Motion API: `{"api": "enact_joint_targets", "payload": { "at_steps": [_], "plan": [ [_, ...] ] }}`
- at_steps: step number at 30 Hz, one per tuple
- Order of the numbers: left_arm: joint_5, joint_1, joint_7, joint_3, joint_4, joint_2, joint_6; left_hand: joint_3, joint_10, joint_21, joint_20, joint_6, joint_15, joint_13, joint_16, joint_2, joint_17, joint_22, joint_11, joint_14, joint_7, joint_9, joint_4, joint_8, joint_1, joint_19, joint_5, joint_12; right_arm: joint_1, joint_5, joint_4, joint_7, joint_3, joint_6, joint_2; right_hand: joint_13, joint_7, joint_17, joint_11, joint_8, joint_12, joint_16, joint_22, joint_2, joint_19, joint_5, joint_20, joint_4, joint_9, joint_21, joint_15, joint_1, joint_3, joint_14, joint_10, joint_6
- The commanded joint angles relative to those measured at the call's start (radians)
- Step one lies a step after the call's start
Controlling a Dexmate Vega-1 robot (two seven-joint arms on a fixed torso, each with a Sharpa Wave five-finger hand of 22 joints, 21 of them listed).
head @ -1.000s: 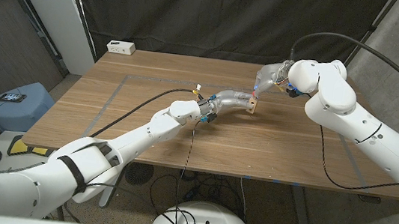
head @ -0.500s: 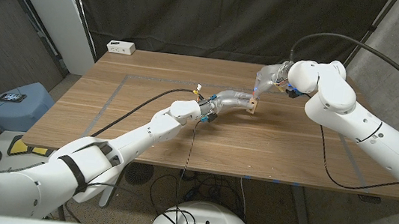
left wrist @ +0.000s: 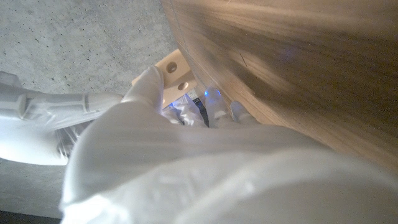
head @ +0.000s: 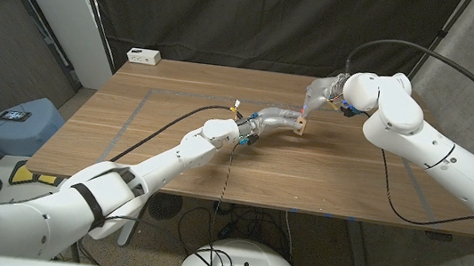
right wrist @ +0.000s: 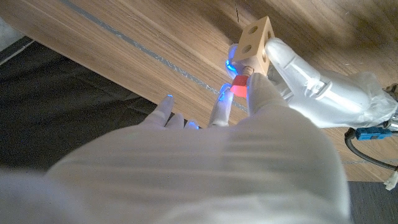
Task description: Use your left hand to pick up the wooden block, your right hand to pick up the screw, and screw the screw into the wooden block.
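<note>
A small wooden block (head: 300, 124) with round holes is held above the table by my left hand (head: 274, 118); the block (left wrist: 173, 73) also shows past that hand's fingers in the left wrist view. My right hand (head: 320, 93) is right above the block and pinches a screw with a red head (right wrist: 239, 86), whose tip sits in a hole of the block (right wrist: 255, 42). The left hand (right wrist: 311, 81) grips the block from the side in the right wrist view.
A wooden table (head: 173, 144) with pale tape lines carries the work. A white box (head: 144, 55) sits at its far left corner. A black cable (head: 157, 128) runs along my left arm. A blue bin (head: 19, 122) stands on the floor at left.
</note>
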Motion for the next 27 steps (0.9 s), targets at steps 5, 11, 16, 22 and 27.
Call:
{"api": "enact_joint_targets", "payload": {
  "at_steps": [5,11,16,22,27],
  "plan": [
    [-0.001,-0.004,-0.002,0.001,0.014,-0.007,-0.002,0.003,0.002,0.004,0.006,0.006,-0.085,0.004,0.001,0.01,0.001,0.003,-0.002,0.009,0.0,0.005,0.003,0.005,0.0,-0.005,0.006,0.007,0.007,0.018,0.005,-0.017,-0.008,-0.008,-0.009,0.005,0.0,0.005,-0.007,0.023,0.008,0.008,0.003,-0.007,0.011,0.011,-0.003,0.009,0.011,0.007,-0.002,-0.002,0.006,0.011,0.019,0.035],
    [-0.002,-0.005,-0.004,0.001,0.017,-0.009,-0.002,0.004,0.002,0.004,0.006,0.005,-0.085,0.004,0.0,0.009,0.001,0.003,-0.002,0.008,-0.001,0.005,0.003,0.004,0.001,-0.005,0.006,0.007,0.009,0.023,0.005,-0.018,-0.011,-0.012,-0.012,0.004,-0.002,0.006,-0.009,0.034,0.01,0.009,0.003,-0.006,0.014,0.012,-0.006,0.01,0.016,0.008,-0.005,-0.003,0.009,0.014,0.026,0.047],
    [-0.001,-0.006,-0.004,0.002,0.018,-0.009,-0.001,0.004,0.001,0.004,0.006,0.003,-0.085,0.004,0.0,0.01,0.001,0.003,-0.002,0.008,0.001,0.005,0.004,0.003,0.0,-0.005,0.006,0.007,0.009,0.025,0.006,-0.023,-0.014,-0.014,-0.014,0.004,0.002,0.007,-0.012,0.045,0.013,0.011,0.003,-0.006,0.018,0.012,-0.006,0.011,0.021,0.008,-0.007,-0.005,0.01,0.019,0.037,0.062],
    [-0.001,-0.008,-0.005,0.001,0.022,-0.01,-0.003,0.004,0.001,0.004,0.006,0.006,-0.084,0.004,0.0,0.01,0.001,0.003,-0.002,0.007,0.0,0.005,0.003,0.005,0.0,-0.006,0.006,0.007,0.01,0.022,0.007,-0.027,-0.019,-0.021,-0.013,0.004,0.001,0.008,-0.015,0.056,0.016,0.014,0.003,-0.008,0.023,0.011,-0.007,0.013,0.028,0.009,-0.011,-0.011,0.01,0.026,0.05,0.076],
    [-0.002,-0.009,-0.009,0.002,0.028,-0.012,-0.005,0.004,0.0,0.004,0.006,0.004,-0.084,0.004,0.0,0.01,0.001,0.003,-0.002,0.008,0.0,0.005,0.003,0.004,0.001,-0.005,0.006,0.007,0.01,0.021,0.006,-0.031,-0.021,-0.023,-0.015,0.004,0.001,0.009,-0.014,0.073,0.02,0.017,0.003,-0.01,0.028,0.008,-0.01,0.017,0.036,0.01,-0.012,-0.02,0.008,0.035,0.068,0.096]
  ]
}}
